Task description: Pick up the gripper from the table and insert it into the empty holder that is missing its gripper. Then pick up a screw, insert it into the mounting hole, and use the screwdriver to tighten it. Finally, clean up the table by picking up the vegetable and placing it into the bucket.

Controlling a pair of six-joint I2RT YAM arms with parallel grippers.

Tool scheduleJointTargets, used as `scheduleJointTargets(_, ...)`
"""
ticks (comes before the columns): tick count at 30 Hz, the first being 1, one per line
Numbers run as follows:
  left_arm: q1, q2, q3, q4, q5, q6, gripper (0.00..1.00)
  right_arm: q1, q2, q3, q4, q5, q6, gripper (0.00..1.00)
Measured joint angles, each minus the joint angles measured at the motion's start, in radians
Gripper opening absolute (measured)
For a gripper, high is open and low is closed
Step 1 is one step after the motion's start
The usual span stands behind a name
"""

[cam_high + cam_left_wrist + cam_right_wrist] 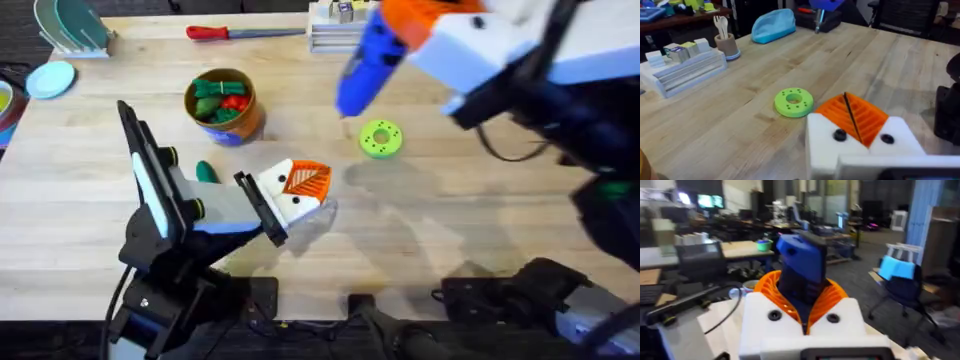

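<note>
— Claw, right arm, item one: state?
— Right gripper (802, 300): orange pads clamped on either side of the blue screwdriver (800, 260), which it holds above the table.

— Screwdriver: position, axis?
— Over the far middle of the table (365, 60). Long axis slanted, with the tip down and pointing toward the near left. The left gripper (305, 182) lies nearer the arms' bases and slightly left of the tip, with bare table between them.

— Left gripper: state?
— Orange pads pressed together with only a thin dark seam (852, 117); it holds nothing. Two dark spots (840, 135) on its white block may be screw heads, though the view is too soft to be sure.

— Nearer arm for tightening?
— Right, in my judgement: the tool is already in its grasp.

— Surroundings?
— Green disc (381, 138) just right of the tip. Vegetable (206, 172) on the table beside the left arm, near the bucket (245, 122).
</note>
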Motion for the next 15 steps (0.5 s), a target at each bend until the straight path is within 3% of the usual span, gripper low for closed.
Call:
scheduleJointTargets(7, 0.0, 0.0, 0.0, 0.0, 0.0, 0.0, 0.005, 0.156, 0.163, 0.0, 0.234, -0.003, 0.015, 0.018)
scheduleJointTargets(15, 0.0, 0.0, 0.0, 0.0, 0.0, 0.0, 0.005, 0.239, 0.209, 0.0, 0.247, -0.012, 0.024, 0.018)
